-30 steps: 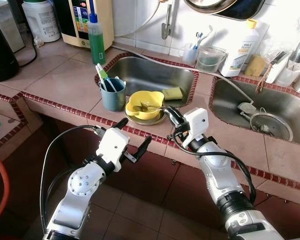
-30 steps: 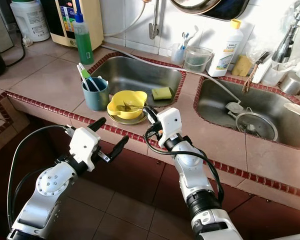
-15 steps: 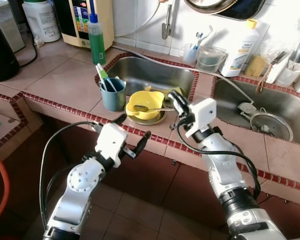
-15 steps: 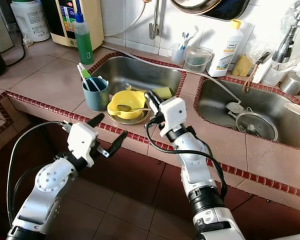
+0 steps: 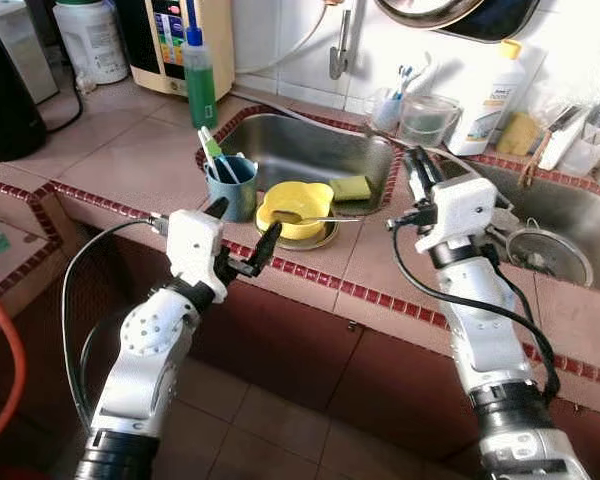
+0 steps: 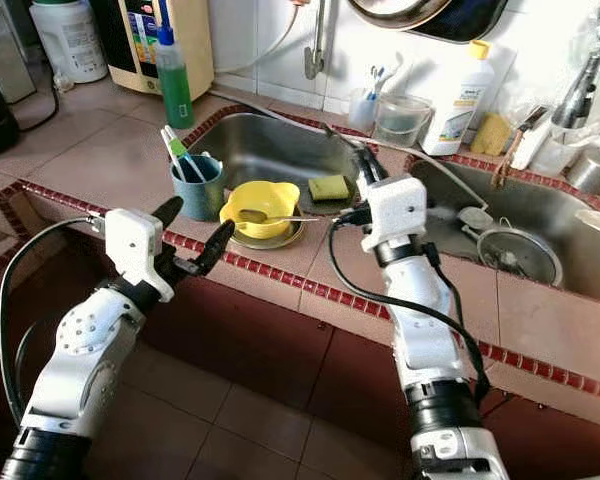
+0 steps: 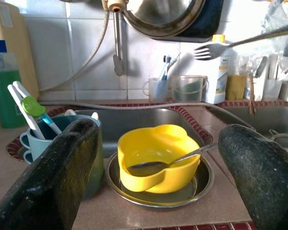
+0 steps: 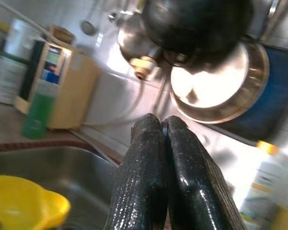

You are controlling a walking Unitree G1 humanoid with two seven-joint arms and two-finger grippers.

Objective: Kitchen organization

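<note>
two grippers up: right gripper (image 6: 362,170) fingers clamped on fork (image 7: 240,42), left gripper (image 5: 242,238) fingers apart. carry fork level toward utensil holder (image 6: 553,148) at 2 o'clock, clearing yellow bowl (image 5: 292,209).

blue cup (image 5: 230,186) beside yellow bowl (image 5: 294,207)

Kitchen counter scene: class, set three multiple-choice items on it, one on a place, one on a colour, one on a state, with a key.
1. Where does the spoon lie?
A. in the yellow bowl
B. in the sink
C. on the floor

2. What colour is the cup holding the toothbrushes?
A. red
B. teal blue
C. white

3. How are the right gripper fingers?
A. wide apart
B. pressed together
C. around the bowl

Key: 1 A, its head rests inside the bowl; 2 B, both eye views show it teal; 3 B, the right wrist view shows them touching.
</note>
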